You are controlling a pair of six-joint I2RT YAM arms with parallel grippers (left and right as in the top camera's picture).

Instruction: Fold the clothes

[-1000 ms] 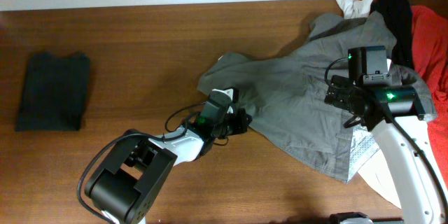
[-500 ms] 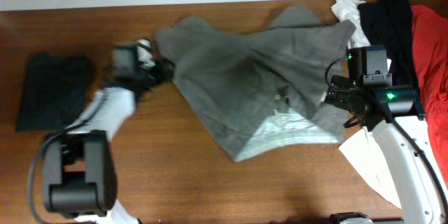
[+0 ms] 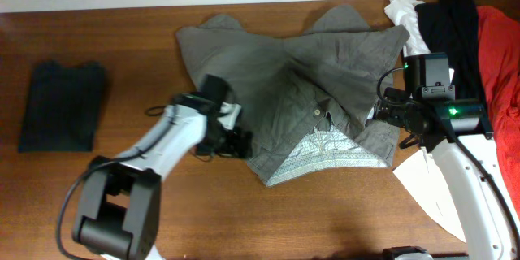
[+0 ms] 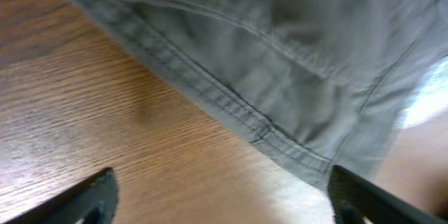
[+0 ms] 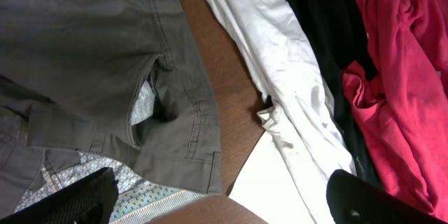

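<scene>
The clothes (image 3: 301,73), a large grey-khaki trouser-like garment, lie spread across the back middle of the table (image 3: 122,32), with patterned lining (image 3: 325,150) showing at the front edge. My left gripper (image 3: 237,141) is open at the garment's lower left edge. In the left wrist view the left gripper (image 4: 224,206) has only bare wood between its fingers, with the stitched hem (image 4: 245,112) just ahead. My right gripper (image 3: 378,118) is open over the garment's right side. The right wrist view shows the right gripper (image 5: 220,206) above the waistband corner (image 5: 196,154), holding nothing.
A small dark folded garment (image 3: 61,106) lies at the far left. White (image 5: 280,63), black (image 5: 329,35) and red (image 5: 406,63) garments are piled at the right edge, and a flat white piece (image 3: 431,187) lies beside the right arm.
The left gripper pulled the garment leftward across the table, spreading it, then opened and let go. It now sits at the lower left edge. The right arm has not moved.
</scene>
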